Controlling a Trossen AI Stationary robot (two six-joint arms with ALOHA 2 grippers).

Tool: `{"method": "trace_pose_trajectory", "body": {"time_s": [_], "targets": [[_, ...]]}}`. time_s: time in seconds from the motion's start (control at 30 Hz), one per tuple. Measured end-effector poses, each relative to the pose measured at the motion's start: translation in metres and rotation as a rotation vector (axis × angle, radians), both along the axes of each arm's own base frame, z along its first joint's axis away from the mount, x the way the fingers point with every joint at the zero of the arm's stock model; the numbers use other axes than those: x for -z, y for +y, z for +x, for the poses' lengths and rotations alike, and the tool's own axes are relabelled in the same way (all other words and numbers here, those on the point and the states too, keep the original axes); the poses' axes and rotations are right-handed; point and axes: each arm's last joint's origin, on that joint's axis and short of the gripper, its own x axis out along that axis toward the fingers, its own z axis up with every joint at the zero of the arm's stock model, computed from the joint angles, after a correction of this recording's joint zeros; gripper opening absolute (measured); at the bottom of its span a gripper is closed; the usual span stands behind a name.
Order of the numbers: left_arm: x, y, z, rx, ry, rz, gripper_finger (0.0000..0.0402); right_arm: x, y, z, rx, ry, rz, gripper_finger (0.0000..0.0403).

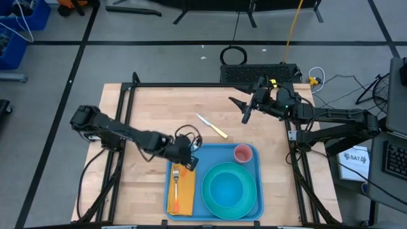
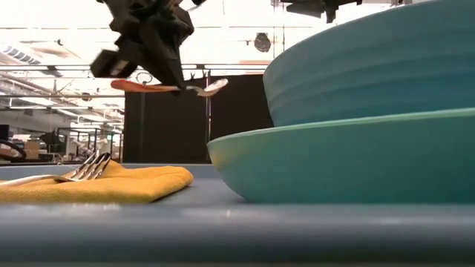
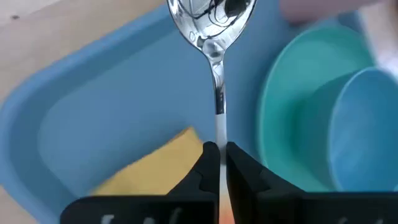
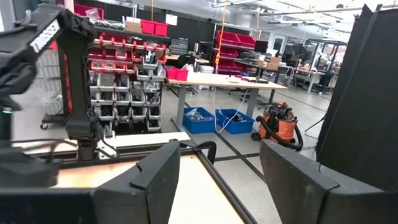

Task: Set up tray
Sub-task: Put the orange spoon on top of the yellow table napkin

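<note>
The blue tray (image 1: pixel 213 154) lies at the table's near edge. In it are a yellow napkin (image 1: pixel 183 194) with a fork (image 1: pixel 175 182) on top, a turquoise plate (image 1: pixel 213 202) with a bowl (image 1: pixel 227 189) in it, and a pink cup (image 1: pixel 243 152). My left gripper (image 1: pixel 188 160) hovers over the tray's far left corner, shut on a spoon (image 3: pixel 211 37) with an orange handle. A yellow-handled knife (image 1: pixel 212 126) lies on the bare wood beyond the tray. My right gripper (image 1: pixel 241 109) is open and raised over the table's far right part. My left gripper (image 3: pixel 217 163) pinches the spoon by its shaft (image 3: pixel 219 134), where the metal neck meets the orange handle. In the low view the spoon (image 2: pixel 174 87) lies about level, lifted clear above the tray (image 2: pixel 223 222). Its bowl (image 2: pixel 215 86) points toward the plate.
Bare tray floor (image 3: pixel 124 87) lies between the napkin (image 3: pixel 155 162) and the plate (image 3: pixel 280 106). The table's far and left parts are open wood (image 1: pixel 159 108). Frame rails run along the table's edges.
</note>
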Motion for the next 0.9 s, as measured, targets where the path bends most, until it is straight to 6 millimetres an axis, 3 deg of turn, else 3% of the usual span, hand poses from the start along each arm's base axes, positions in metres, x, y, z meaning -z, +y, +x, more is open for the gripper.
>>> {"method": "trace_pose_trajectory", "body": {"time_s": [0.13,0.37,0.47,0.7,0.9], "targets": [[0.011,-0.027,-0.005,-0.06,0.026,-0.021,0.0008,-0.002,0.0,0.0,-0.002,-0.016,-0.007,0.0212],[0.039,-0.069,0.001,-0.131,0.009,-0.163,0.0003,-0.005,0.0,-0.001,-0.002,-0.041,-0.015,0.0212],[0.045,-0.08,0.001,-0.146,-0.002,-0.202,0.0003,-0.005,0.0,-0.001,-0.002,-0.04,-0.02,0.0212],[0.041,-0.076,-0.005,-0.16,0.009,-0.127,0.0002,-0.005,0.0,-0.001,-0.002,-0.04,-0.021,0.0212],[0.04,-0.058,0.008,-0.071,-0.008,-0.08,0.0002,-0.003,0.0,-0.001,-0.003,-0.028,-0.012,0.0212]]}}
